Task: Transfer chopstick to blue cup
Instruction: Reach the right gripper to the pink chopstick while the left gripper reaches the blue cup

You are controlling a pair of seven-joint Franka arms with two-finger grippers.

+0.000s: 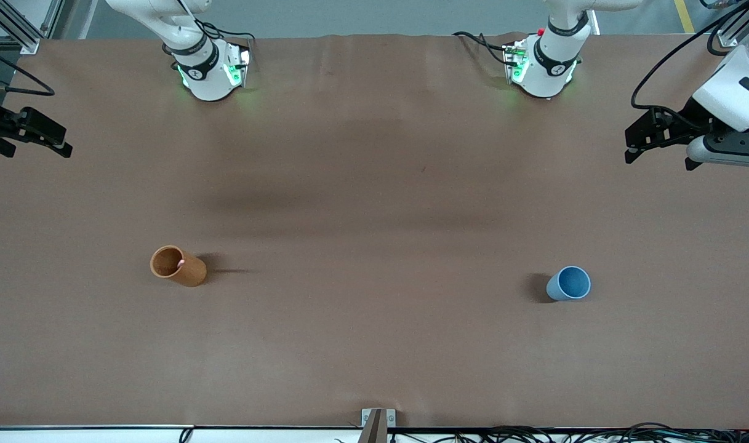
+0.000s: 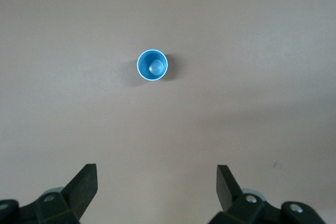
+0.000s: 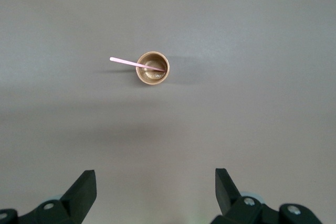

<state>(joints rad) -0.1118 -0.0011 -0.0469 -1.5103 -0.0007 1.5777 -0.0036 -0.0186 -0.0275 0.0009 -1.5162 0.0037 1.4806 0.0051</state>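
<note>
Left tool [image 1: 634, 147] hung open, empty, waiting over table [image 1: 374, 184] edge at left arm's end. Right tool [image 1: 32, 132] likewise open, empty, over right arm's end.

Chopstick [image 3: 137, 64] — one only — stood leaning in orange-brown cup [image 1: 178, 266], top end poking out over rim. Blue cup [image 1: 569, 283] empty, upright, well apart toward left arm's end.

Judged: chopstick light, stiff, thin, smooth — likely to slip or pivot. Best pinch exposed upper part, clear of rim.

Count: one chopstick, two cups, two tools.
</note>
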